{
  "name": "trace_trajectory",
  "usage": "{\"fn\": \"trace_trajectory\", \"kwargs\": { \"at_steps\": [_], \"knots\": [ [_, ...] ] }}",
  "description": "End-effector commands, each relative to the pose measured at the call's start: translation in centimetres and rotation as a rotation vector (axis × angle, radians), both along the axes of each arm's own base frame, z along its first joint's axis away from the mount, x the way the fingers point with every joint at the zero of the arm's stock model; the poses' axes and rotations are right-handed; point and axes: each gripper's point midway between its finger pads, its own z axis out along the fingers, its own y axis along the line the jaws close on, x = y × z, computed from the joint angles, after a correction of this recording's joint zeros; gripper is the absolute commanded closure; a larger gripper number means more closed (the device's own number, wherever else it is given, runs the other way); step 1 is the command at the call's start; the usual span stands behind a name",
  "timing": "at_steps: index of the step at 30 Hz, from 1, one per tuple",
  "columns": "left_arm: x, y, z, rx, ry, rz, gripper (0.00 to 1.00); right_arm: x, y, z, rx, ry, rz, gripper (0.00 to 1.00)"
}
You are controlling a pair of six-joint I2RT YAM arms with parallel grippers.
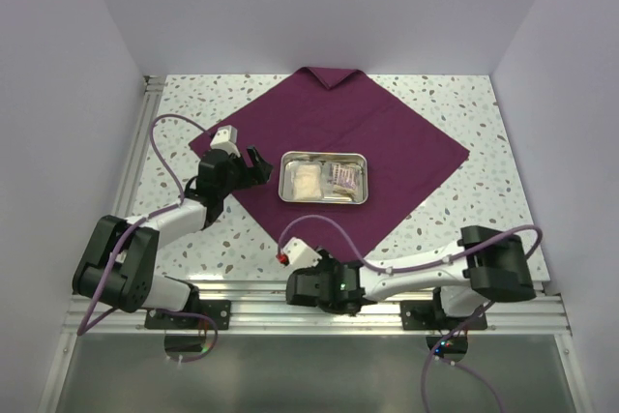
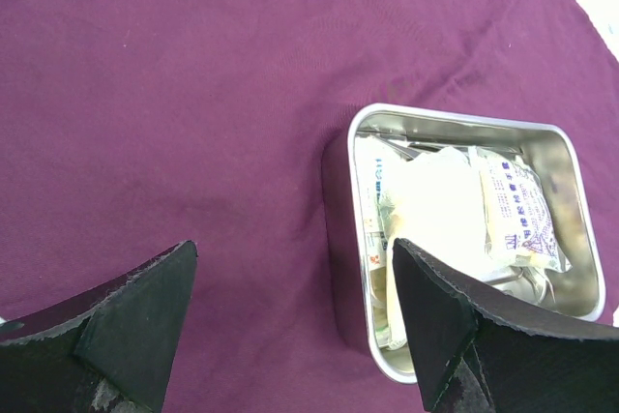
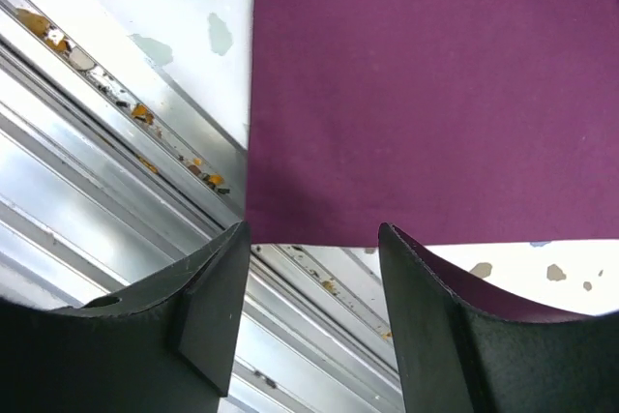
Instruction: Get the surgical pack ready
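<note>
Steel tray (image 1: 323, 154) w/ packets (image 1: 306, 182) sits mid drape (image 1: 406, 142)

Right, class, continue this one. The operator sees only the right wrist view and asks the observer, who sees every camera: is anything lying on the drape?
Observer: Yes, a steel tray sits in the middle of the drape.
Operator: Is it empty?
Observer: No, packets lie inside it.
Operator: Where is the left gripper?
Observer: The left gripper is open, over the drape, left of the tray.
</note>
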Motion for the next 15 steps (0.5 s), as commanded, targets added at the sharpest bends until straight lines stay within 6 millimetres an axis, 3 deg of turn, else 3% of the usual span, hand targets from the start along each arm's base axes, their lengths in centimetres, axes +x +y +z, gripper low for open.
{"fn": "trace_trajectory", "kwargs": {
  "at_steps": [1,2,8,15],
  "knots": [
    [0.8,-0.4,2.3,-0.003,-0.082,-0.016,0.14,1.0,0.2,1.0,-0.055,-0.142,-0.087,0.41],
    [0.8,-0.5,2.3,-0.005,-0.08,-0.017,0.14,0.5,1.1,1.4,-0.04,-0.151,-0.087,0.41],
    [0.8,-0.4,2.3,-0.002,-0.081,-0.015,0.14,-0.1,2.2,-0.2,-0.097,-0.17,-0.093,0.39],
    [0.8,-0.3,2.3,0.001,-0.082,-0.011,0.14,0.1,1.9,-1.9,-0.18,-0.191,-0.102,0.39]
  ]
}}
